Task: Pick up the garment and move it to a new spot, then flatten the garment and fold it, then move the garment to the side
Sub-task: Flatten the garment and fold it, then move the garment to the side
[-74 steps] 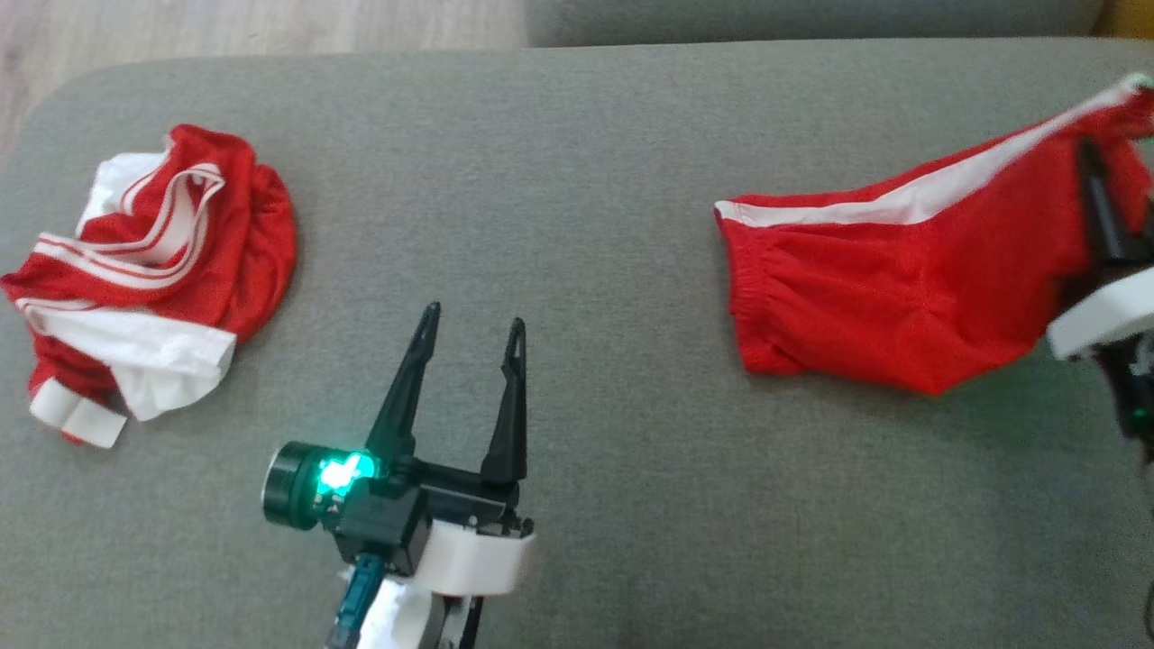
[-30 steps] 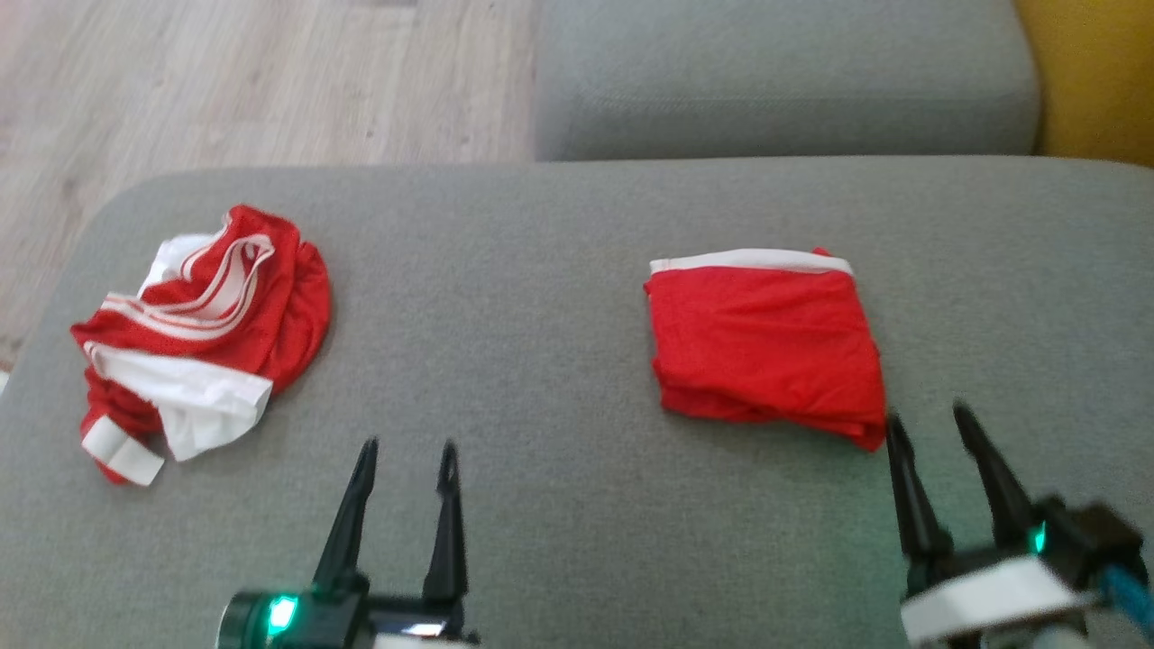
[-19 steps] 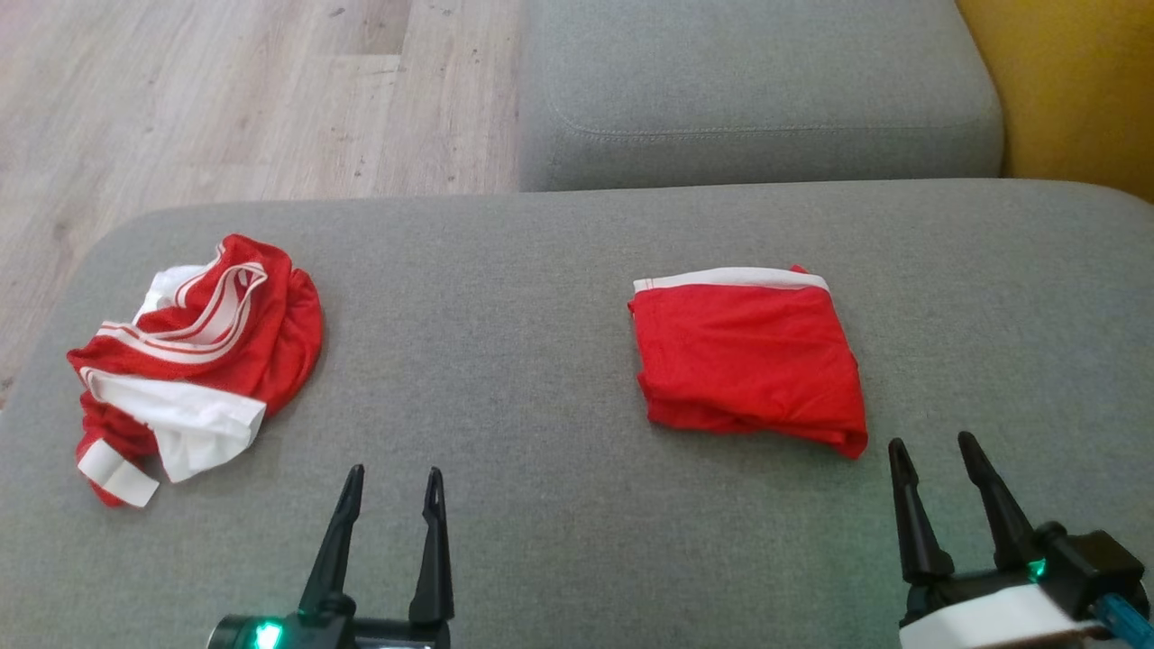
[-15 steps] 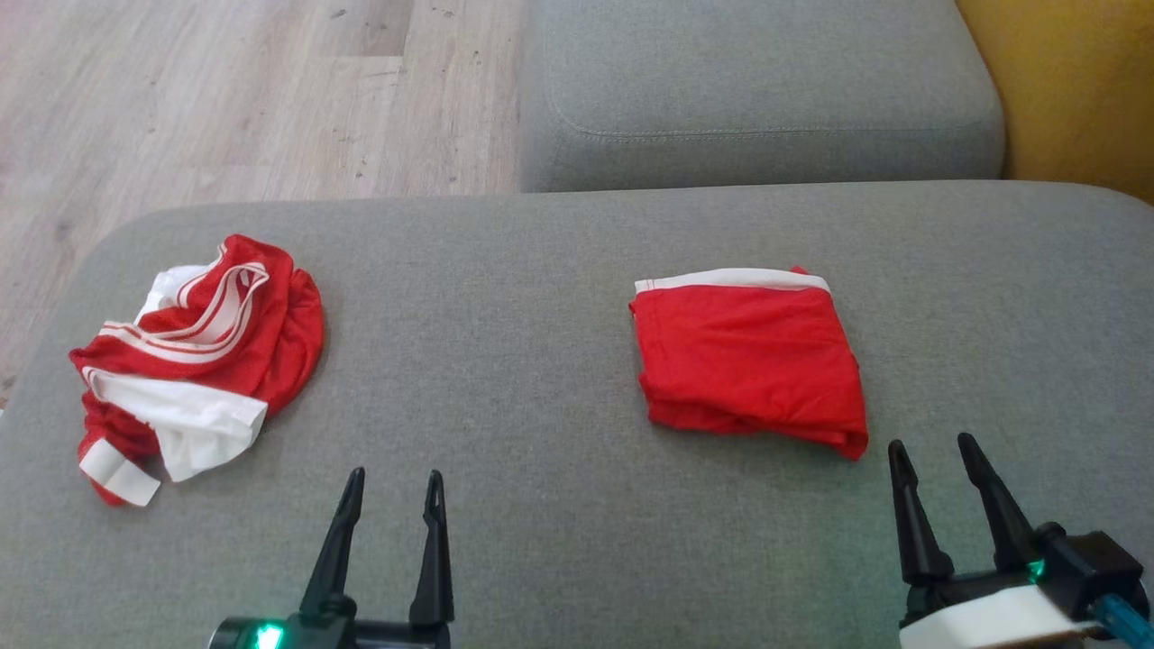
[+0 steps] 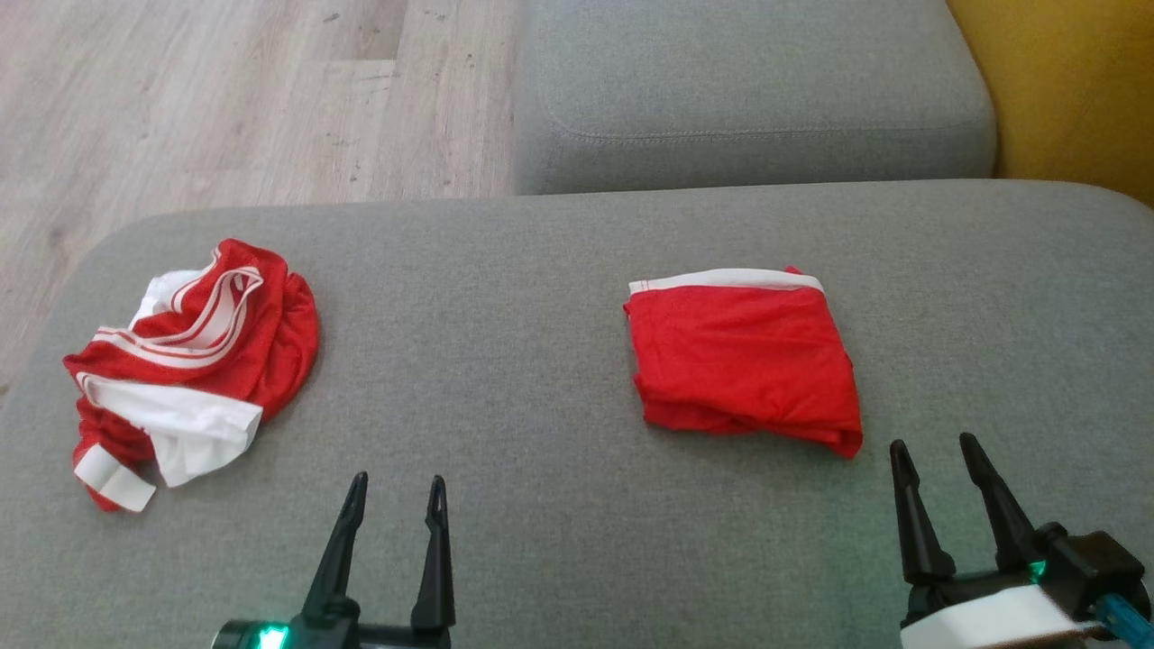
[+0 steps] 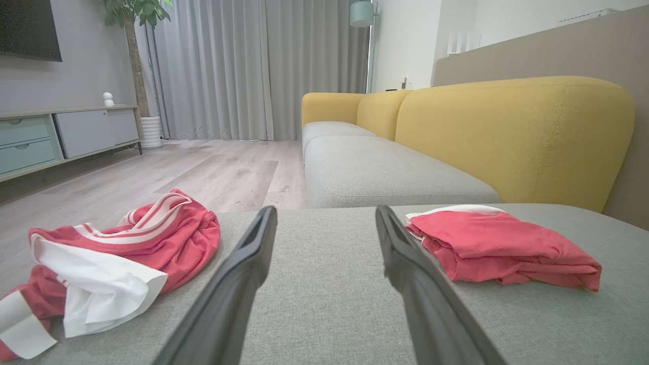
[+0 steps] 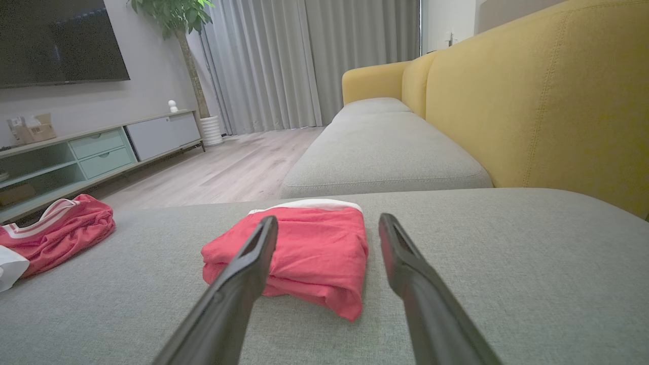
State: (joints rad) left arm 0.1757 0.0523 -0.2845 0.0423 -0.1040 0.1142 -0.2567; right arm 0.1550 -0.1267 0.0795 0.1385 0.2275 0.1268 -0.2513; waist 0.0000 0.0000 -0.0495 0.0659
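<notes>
- A pale wooden plank floor (image 5: pixel 225 90) is being shown at the far left, beyond the rounded edge of the wide grey fabric seat cushion (image 5: pixel 541 379).
- A crumpled red fabric garment with white stripes and white panels (image 5: pixel 180 361) is being borne in a heap by the left part of that cushion, well apart from both grippers.
- The left gripper (image 5: pixel 398 482), with its two long dark fingers, is being held over the near edge of the cushion, left of the middle. Its jaws are being held spread with nothing between them.
- The folded red fabric garment with a white band along its far edge (image 5: pixel 744 361) is being borne flat by the cushion, right of the middle. It is being touched by neither gripper.
- The right gripper (image 5: pixel 933 443) is being held at the near right, near the folded garment's near right corner but apart from it. Its jaws are being held spread and empty.
- A second grey fabric cushion (image 5: pixel 748 81) is being shown on the far side, and a yellow upholstered sofa back (image 5: pixel 1073 81) at the far right.
</notes>
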